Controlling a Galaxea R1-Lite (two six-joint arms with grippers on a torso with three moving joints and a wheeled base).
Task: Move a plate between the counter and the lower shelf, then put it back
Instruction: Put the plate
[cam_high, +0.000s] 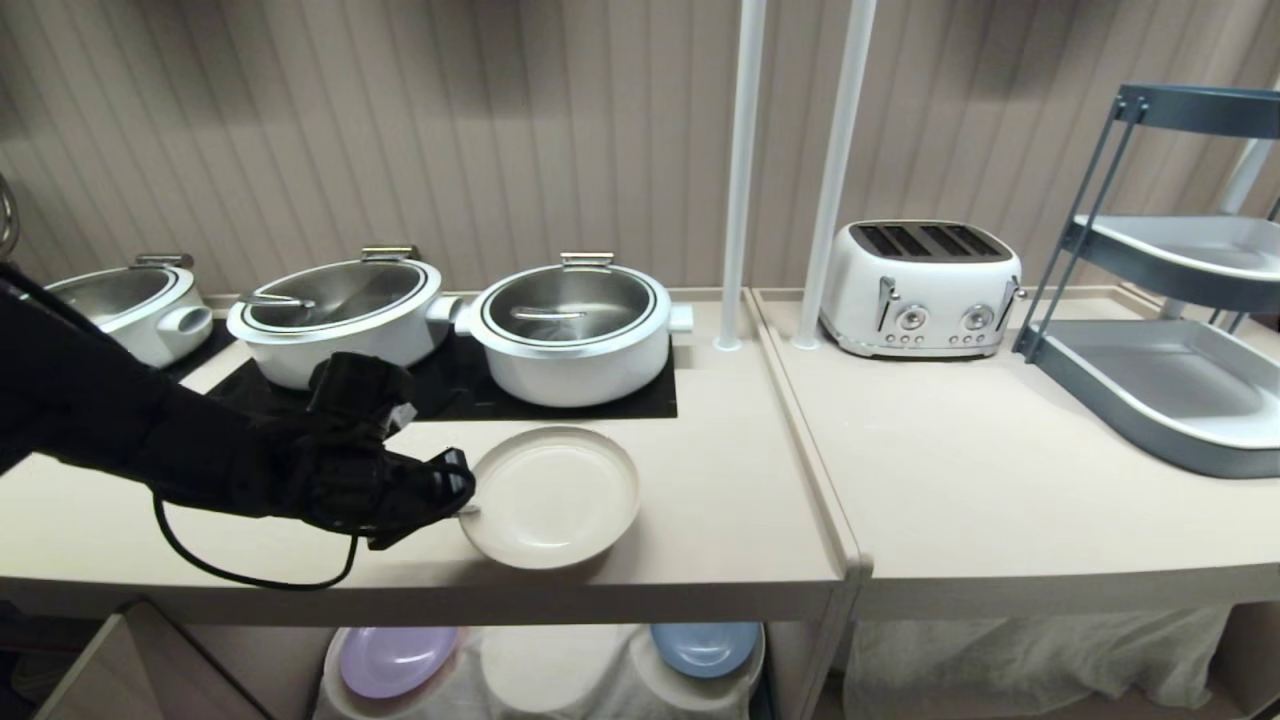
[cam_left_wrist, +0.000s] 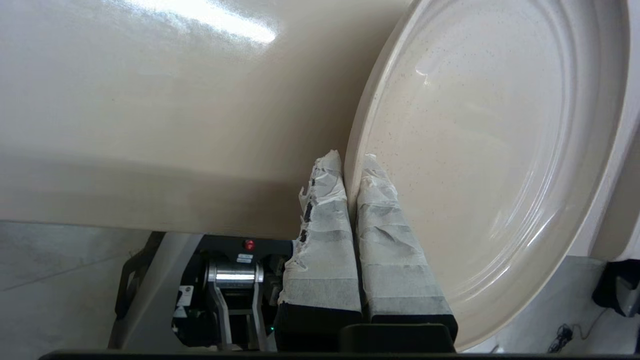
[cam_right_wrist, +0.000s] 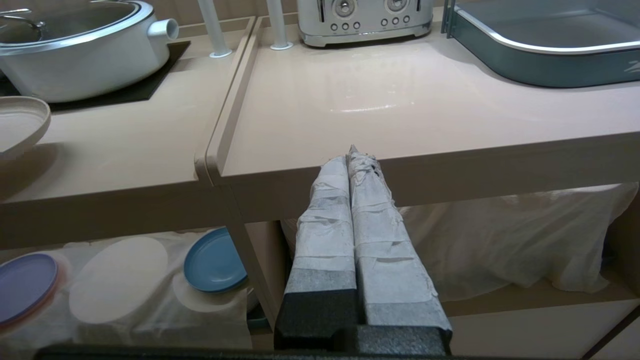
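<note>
The cream-beige plate (cam_high: 560, 495) hangs just above the counter (cam_high: 730, 510), near its front edge and before the black cooktop (cam_high: 650, 398). My left gripper (cam_high: 466, 503) comes in from the left and is shut on the plate's left rim. In the left wrist view the taped fingers (cam_left_wrist: 325, 220) pinch the plate (cam_left_wrist: 490, 150) at its edge. The right wrist view shows the plate (cam_right_wrist: 20, 120) casting a shadow on the counter. Below, the lower shelf (cam_high: 545, 680) has a white cloth with a bare middle hump. My right gripper (cam_right_wrist: 352, 155) is shut and empty, parked before the neighbouring worktop's front edge.
A lilac plate (cam_high: 395, 660) and a blue plate (cam_high: 705, 645) lie on the shelf cloth. Three white pots (cam_high: 570, 330) stand on the cooktop. Two white poles (cam_high: 740, 170), a white toaster (cam_high: 920, 285) and a grey-blue tiered rack (cam_high: 1170, 370) are to the right.
</note>
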